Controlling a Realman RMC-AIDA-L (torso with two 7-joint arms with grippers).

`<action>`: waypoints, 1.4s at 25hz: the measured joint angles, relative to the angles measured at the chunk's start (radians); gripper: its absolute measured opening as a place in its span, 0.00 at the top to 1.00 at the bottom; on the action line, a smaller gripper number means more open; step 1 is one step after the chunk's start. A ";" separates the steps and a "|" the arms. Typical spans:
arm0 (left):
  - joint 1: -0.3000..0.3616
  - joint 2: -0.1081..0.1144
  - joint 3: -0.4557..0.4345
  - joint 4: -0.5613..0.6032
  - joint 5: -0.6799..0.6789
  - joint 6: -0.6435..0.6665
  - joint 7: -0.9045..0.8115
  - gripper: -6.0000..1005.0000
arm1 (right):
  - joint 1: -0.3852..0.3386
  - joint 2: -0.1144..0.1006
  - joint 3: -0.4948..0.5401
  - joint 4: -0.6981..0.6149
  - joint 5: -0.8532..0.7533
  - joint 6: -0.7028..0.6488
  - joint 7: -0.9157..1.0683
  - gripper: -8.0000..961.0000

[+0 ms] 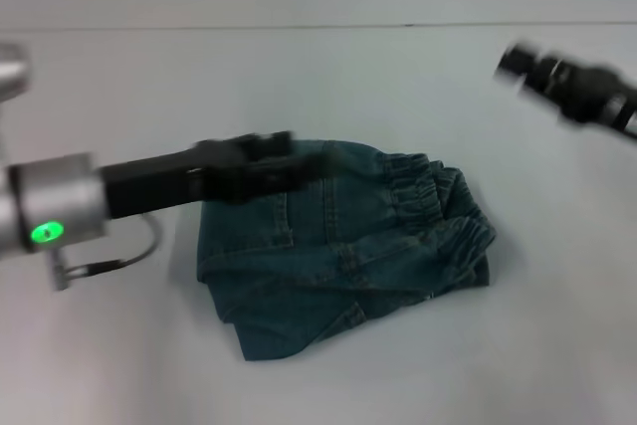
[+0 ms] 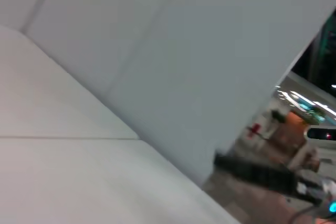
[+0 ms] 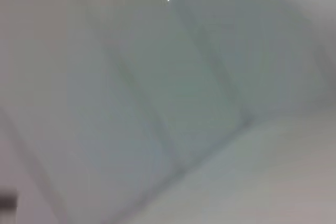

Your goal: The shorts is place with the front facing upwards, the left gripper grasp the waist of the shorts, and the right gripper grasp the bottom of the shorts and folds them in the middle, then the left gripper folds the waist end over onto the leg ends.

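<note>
1. Lying on the white surface point(image 1: 109, 365), the shorts point(image 1: 338, 251) are blue jeans cloth, folded into a bunched pile near the middle.
2. Their stretchy waist band sits on the right side of the pile, all wrinkled up.
3. The left claw point(image 1: 289, 156) reaches in from the left, over the top left edge of the shorts.
4. It is dark and blurry, so I cannot tell how far open it is, but it does not have hold of the cloth.
5. The right claw point(image 1: 513, 64) is up at the far right, well apart from the shorts.
6. It holds nothing that I can see, and I cannot tell if it is open.
7. The left wrist view shows pale walls and a dark bar, not the shorts.
8. The right wrist view shows only pale blur.
</note>
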State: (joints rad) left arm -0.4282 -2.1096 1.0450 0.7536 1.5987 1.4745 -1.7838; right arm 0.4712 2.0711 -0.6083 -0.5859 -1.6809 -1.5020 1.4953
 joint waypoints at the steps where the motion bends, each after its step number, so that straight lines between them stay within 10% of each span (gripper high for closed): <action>1: 0.020 0.008 -0.011 0.003 0.001 0.010 0.018 0.08 | -0.002 -0.003 -0.022 -0.036 -0.069 -0.007 0.020 0.76; 5: 0.094 0.032 -0.047 0.039 0.045 0.046 0.064 0.07 | -0.002 -0.021 -0.045 -0.149 -0.316 -0.083 0.113 0.67; 13: 0.219 -0.030 -0.122 0.287 0.297 0.051 0.060 0.07 | 0.011 -0.032 -0.039 -0.275 -0.503 -0.215 0.228 0.41; 21: 0.221 -0.035 -0.139 0.294 0.316 0.078 0.034 0.07 | 0.018 -0.034 -0.040 -0.280 -0.521 -0.214 0.241 0.08; 35: 0.190 -0.031 -0.164 0.264 0.317 0.083 0.033 0.07 | 0.024 -0.034 -0.040 -0.278 -0.522 -0.211 0.233 0.08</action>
State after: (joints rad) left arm -0.2386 -2.1405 0.8807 1.0179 1.9160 1.5573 -1.7505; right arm 0.4953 2.0371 -0.6484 -0.8643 -2.2032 -1.7127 1.7279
